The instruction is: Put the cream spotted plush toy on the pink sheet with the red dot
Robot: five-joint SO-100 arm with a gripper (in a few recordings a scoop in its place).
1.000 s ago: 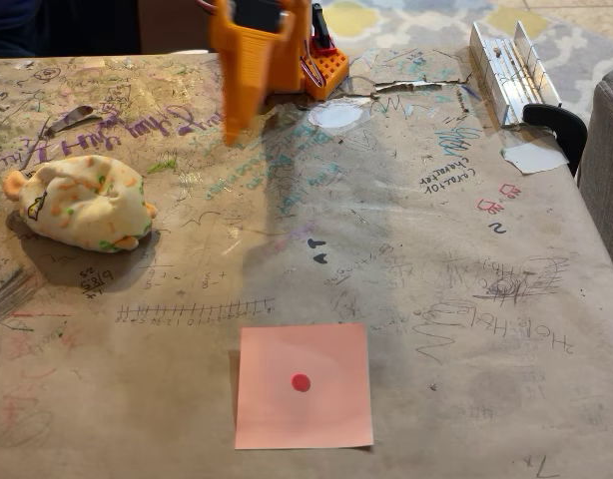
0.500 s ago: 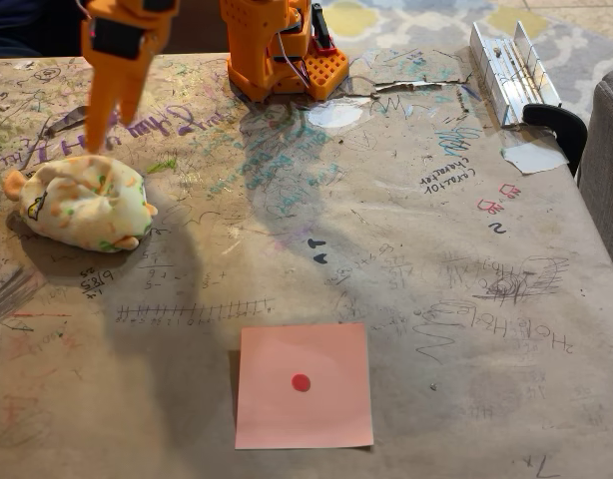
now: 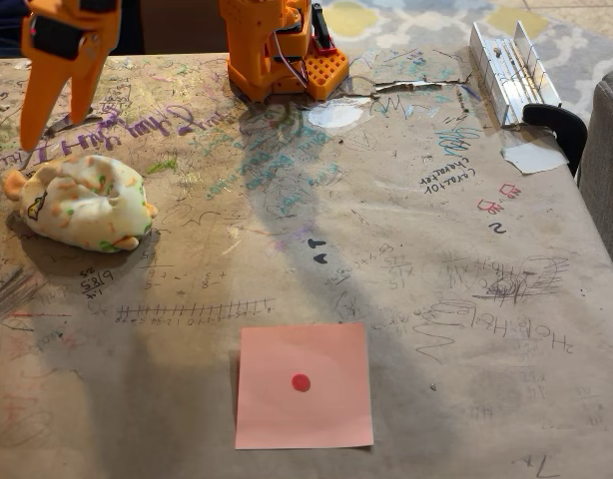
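While your tool [image 3: 49,128] hung at the ten o'clock corner of the fixed view, its two orange fingers [image 3: 32,105] pointed down with a wide gap between their tips, so it was more than half open and empty. You had it gripping nothing; the tips stood just above and behind the cream spotted plush toy [image 3: 82,203], and the picture did not show whether they touched the fabric.

You could see the plush lying on its side at about nine o'clock on the surface [image 3: 436,329], its small orange ear toward the left edge and its orange and green spots facing up. It lay on the scribbled brown paper that covered the surface.

You had the pink sheet with the red dot [image 3: 304,386] flat at six o'clock, near the front edge, well apart from the plush and from the tool. Its dot sat at the centre, uncovered.

Your arm's orange base [image 3: 277,45] stood at twelve o'clock, at the far edge. A white paper scrap [image 3: 337,115] lay just in front of it, and another white scrap [image 3: 534,157] lay at two o'clock beside a black clamp [image 3: 556,125] and a metal rail [image 3: 508,68].
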